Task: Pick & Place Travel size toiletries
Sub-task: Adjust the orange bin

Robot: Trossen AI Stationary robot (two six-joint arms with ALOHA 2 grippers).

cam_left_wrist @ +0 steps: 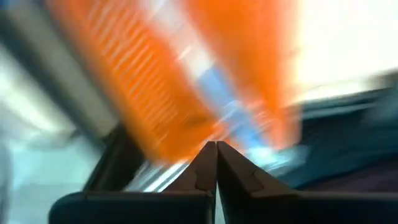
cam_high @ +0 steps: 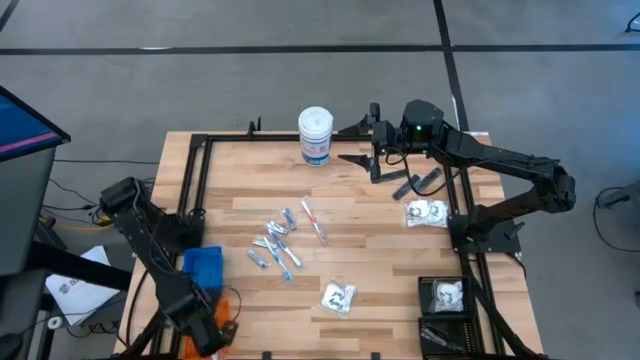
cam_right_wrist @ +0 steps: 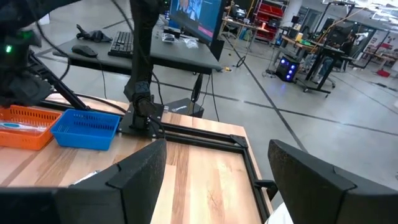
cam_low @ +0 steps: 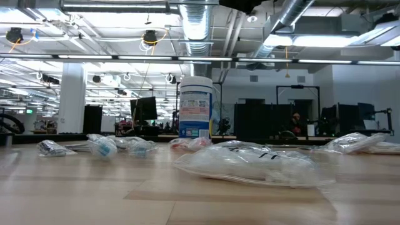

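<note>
Toiletries: small tubes [cam_high: 276, 243] clustered mid-table, too tangled to count; one white-red stick [cam_high: 314, 220]; three clear packets [cam_high: 338, 297], one in the black bin [cam_high: 447, 298] | Left hand [cam_left_wrist: 216, 163]: clenched empty, over orange bin [cam_left_wrist: 149, 93], blurred | Right hand [cam_high: 374, 143]: released, far edge beside canister [cam_high: 315, 135]

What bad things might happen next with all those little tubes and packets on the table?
The right hand, open beside the white canister, might tip it over. The small tubes lie bunched together, so a grab may catch two. The clear packet looks crinkly and could slip. The left hand is shut over the orange bin.
</note>
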